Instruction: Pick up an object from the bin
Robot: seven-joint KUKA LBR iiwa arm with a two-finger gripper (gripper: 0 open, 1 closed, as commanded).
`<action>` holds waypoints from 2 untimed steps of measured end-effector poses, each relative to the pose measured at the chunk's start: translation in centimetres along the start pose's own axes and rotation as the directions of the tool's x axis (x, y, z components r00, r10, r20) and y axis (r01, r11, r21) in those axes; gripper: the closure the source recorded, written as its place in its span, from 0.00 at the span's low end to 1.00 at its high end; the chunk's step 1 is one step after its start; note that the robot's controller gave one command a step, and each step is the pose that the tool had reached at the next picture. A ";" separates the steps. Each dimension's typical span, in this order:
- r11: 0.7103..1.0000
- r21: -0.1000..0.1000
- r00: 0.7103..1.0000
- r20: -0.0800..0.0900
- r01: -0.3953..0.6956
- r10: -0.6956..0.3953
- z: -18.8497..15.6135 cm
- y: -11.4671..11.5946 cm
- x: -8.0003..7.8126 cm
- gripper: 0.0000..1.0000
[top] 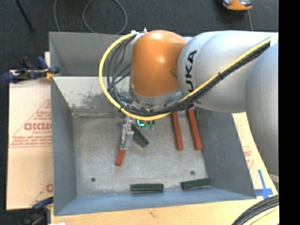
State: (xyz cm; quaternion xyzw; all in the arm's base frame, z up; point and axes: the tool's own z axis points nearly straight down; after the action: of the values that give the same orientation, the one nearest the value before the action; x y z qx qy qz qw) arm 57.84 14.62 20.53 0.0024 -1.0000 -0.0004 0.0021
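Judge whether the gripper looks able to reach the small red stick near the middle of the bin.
Probably yes: the gripper hangs just by the small red stick, which has bare floor around it. Only a dark green block lies close.

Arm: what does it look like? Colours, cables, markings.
The arm is silver-grey with rounded links, black KUKA lettering and an orange cover at the wrist. A yellow cable loops around the cover beside darker cables. The gripper is small and metal-grey, under a green light.
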 end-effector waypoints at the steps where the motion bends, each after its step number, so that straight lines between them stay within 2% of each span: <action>1: 0.999 0.003 0.999 0.001 0.053 -0.053 12.4 -6.1 1.5 0.00; 2: 0.941 0.001 0.941 0.005 0.339 -0.339 9.8 -0.1 5.3 0.00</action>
State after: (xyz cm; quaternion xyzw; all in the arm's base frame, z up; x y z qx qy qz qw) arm 52.51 14.46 10.73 0.1743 -0.9847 -0.0007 -0.0007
